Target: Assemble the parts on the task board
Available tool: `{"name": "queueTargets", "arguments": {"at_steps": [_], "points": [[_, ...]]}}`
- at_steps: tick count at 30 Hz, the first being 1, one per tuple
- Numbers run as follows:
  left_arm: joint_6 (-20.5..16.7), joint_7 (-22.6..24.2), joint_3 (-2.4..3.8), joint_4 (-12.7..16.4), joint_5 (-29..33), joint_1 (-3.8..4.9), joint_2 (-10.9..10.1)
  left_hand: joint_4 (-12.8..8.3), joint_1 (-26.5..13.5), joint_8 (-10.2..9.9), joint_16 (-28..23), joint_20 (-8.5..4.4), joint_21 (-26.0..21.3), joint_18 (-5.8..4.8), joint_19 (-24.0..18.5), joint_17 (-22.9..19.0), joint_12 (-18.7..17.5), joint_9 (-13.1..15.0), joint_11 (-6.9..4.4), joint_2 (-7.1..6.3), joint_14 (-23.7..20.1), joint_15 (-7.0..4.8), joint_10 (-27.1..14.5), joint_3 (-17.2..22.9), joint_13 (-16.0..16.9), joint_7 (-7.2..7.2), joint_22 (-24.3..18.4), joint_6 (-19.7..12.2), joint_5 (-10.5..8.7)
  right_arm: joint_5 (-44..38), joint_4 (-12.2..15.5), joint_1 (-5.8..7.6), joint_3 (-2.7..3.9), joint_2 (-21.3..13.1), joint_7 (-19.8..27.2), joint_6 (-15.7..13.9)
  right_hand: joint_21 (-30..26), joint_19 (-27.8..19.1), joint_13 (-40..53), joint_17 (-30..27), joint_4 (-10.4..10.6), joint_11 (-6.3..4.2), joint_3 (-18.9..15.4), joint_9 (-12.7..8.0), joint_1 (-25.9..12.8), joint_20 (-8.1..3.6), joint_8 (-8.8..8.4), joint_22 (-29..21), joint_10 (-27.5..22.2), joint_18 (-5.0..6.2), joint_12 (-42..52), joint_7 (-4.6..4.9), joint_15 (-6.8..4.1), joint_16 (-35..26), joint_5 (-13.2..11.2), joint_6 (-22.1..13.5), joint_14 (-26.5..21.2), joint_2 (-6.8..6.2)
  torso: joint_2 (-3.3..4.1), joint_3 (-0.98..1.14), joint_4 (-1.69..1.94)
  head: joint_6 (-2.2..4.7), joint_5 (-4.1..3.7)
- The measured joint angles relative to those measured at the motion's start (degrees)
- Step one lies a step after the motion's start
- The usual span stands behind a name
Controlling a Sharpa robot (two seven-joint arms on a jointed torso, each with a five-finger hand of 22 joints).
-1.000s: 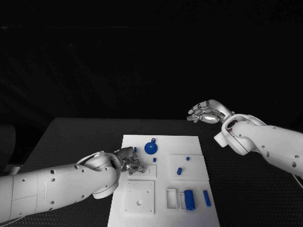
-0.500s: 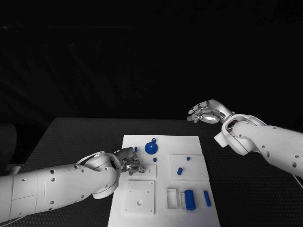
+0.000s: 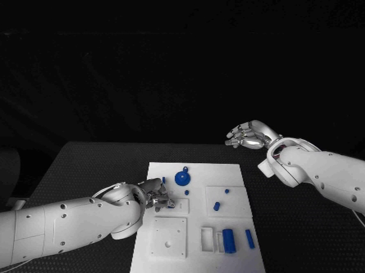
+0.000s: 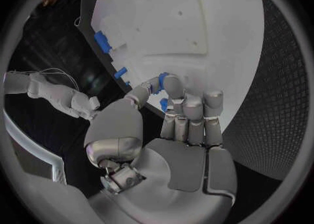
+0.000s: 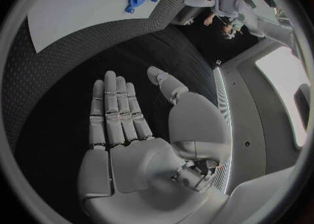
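**Left hand pinches a blue part over the board, right hand waits flat**

Down on the black, fine-meshed table (image 3: 92, 165) lies the white task board (image 3: 200, 227), a smooth, flat, rectangular plate with raised square blocks and small holes. The left hand (image 3: 154, 193) is right over the board's left side, and the left wrist view shows the grip: thumb and fingertip pinch a small blue part (image 4: 162, 77), the other silver fingers (image 4: 193, 114) curled together beneath it. A second scrap of blue peeks out beside those fingers; what it is, I cannot tell.

Around the left hand there is company. A round blue disc with a stem (image 3: 182, 177) stands just beyond it, toward the board's far end. A short blue peg (image 3: 217, 206) sits on the middle-right block with a tiny blue dot (image 3: 226, 191) near it. At the near end, a stout blue cylinder (image 3: 228, 240) and a slim blue bar (image 3: 249, 238) lie side by side on the board.

The right hand (image 3: 249, 135) hangs well apart, past the board's far right corner over bare table. Its wrist view shows it released: palm flat, glossy metal fingers (image 5: 118, 111) straight, holding nothing.
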Motion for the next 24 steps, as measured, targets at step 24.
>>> {"name": "queueTargets", "arguments": {"at_steps": [24], "points": [[1.9,-0.1,0.04,-0.8,-2.6,0.01,1.4,0.0,-1.4,5.4,0.4,-0.12,0.0,0.96,0.2,0.3,0.7,0.1,-0.73,0.16,0.7,-0.72,0.8,0.0,0.6,-3.06,0.2,6.7,0.94,0.0,0.0,-0.01,-0.02,0.0,0.0,0.2,-0.2,0.0,-0.4,0.1,0.0,0.0,0.0,-0.1,0.0,0.0,0.0,0.1,0.0,0.0,0.0,0.0,0.0,-0.2,0.8,0.0,0.0,0.0,0.01,0.02,-0.03,0.11,0.08]]}}
